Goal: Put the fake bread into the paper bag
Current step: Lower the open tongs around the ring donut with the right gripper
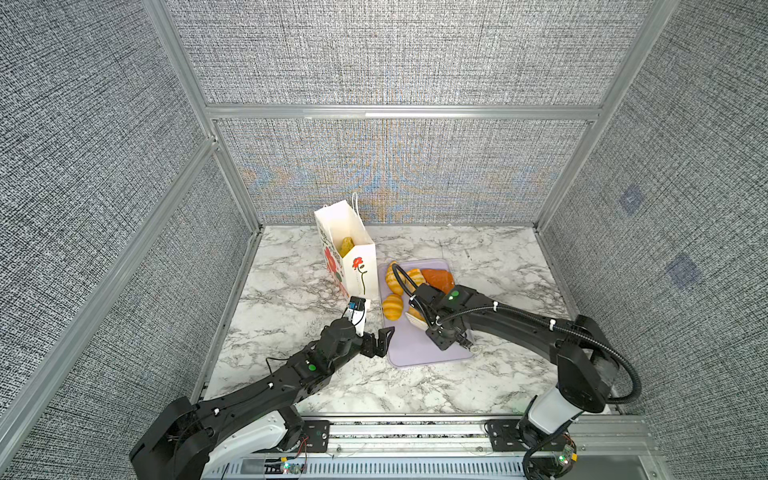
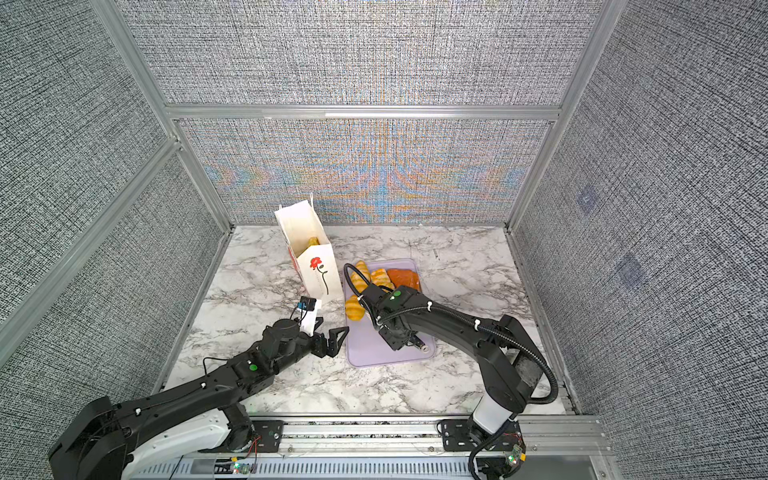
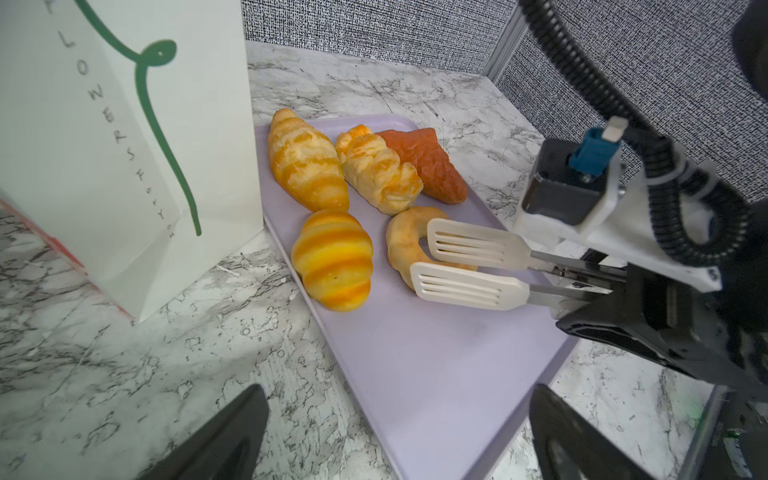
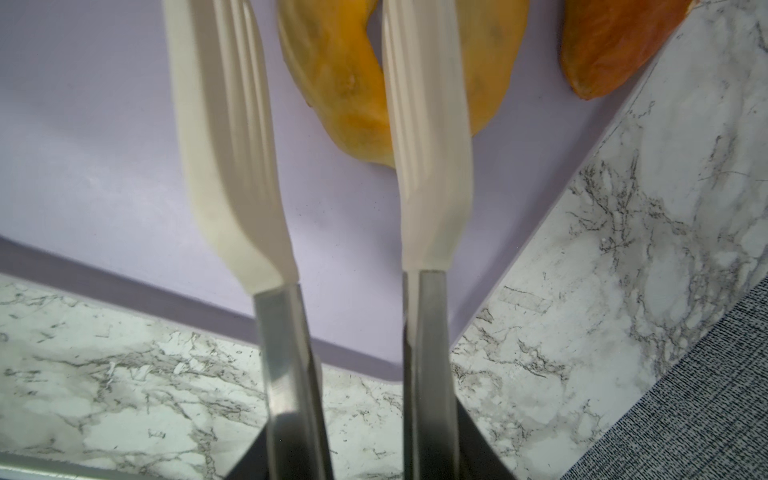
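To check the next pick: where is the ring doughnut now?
In the left wrist view the ring doughnut lies on the lavender tray, beside the round striped bun on the side away from the paper bag, with white tongs at it.

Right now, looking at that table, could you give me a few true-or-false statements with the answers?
1. The paper bag stands upright. True.
2. The bag is empty. False: a yellow pastry shows inside.
3. The right gripper holds white tongs. True.
4. The tongs' tips are inside the bag. False: they are at the ring doughnut on the lavender tray.
5. The left gripper holds a pastry. False: it is open and empty.
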Robot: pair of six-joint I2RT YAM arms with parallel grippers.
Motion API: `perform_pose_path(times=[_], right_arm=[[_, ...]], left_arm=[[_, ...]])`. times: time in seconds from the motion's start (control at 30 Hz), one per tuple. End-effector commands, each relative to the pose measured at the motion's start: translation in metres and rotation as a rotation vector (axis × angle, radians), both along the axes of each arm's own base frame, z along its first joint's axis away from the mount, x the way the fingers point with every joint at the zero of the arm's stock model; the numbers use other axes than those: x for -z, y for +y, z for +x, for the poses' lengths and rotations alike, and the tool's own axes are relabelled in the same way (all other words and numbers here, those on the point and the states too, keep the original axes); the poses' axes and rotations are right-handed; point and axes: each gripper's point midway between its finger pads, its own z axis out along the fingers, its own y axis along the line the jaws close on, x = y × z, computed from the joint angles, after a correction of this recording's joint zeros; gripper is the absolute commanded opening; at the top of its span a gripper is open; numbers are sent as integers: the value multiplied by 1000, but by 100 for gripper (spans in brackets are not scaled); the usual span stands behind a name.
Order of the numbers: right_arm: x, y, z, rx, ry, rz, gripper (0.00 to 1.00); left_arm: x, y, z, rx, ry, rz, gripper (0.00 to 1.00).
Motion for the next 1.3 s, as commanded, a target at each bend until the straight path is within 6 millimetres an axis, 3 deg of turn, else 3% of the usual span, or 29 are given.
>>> perform_pose_path(times=[0.0, 0.27, 0.57, 0.9, 1.27], right_arm=[[-2, -3, 0, -20, 2, -35, 43], [0, -5, 0, -51, 21, -85, 43], [-4, -20, 6, -67, 4, -231, 43], [-2, -9, 7, -109, 3, -251, 45], [-2, -8, 3, -138, 29, -255, 35]], left_arm=[[-4, -3, 2, 4, -13, -17, 99], [-3, -4, 3, 2, -10, -22, 99], [-3, -1, 4, -10, -19, -17, 99], [-2, 1, 3, -13, -17, -7, 99], [-8, 10, 3, -35, -52, 8, 99]])
